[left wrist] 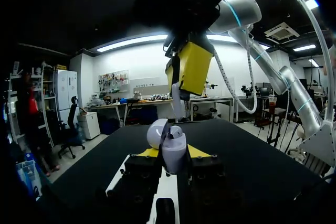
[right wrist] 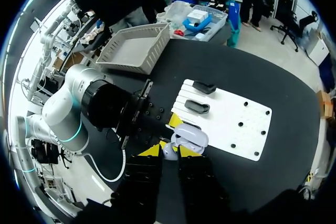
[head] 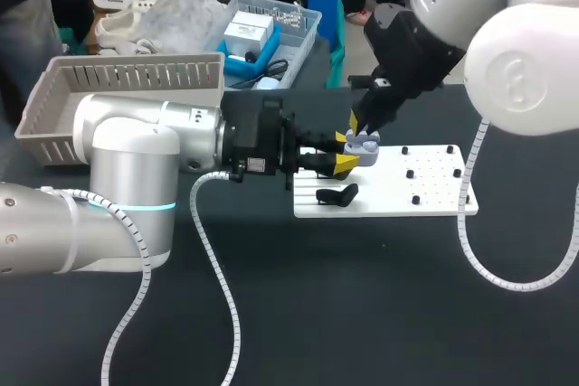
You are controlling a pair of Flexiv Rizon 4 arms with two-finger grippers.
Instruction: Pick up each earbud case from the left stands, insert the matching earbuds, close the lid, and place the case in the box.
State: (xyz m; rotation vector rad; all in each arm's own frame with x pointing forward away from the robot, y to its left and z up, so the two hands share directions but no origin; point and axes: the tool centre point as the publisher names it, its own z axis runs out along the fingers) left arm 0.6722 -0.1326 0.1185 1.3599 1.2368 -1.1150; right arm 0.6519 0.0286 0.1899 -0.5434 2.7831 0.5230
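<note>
The left jaws are clamped on the pale earbud case (head: pixel 363 144), holding it over the back edge of the white board (head: pixel 425 189); its lid (left wrist: pixel 156 132) stands open. The right jaws hang just above the case and appear to pinch a small white earbud (right wrist: pixel 169 151). Assessment: pickup is done and insertion is in hand; seating the earbuds, closing the lid and the transfer remain. The grey box (head: pixel 127 79), far left on the tabletop (head: pixel 362 314), shows no case inside. Two dark pieces (right wrist: pixel 197 107) lie on the board's left part; whether cases or stands cannot be told
</note>
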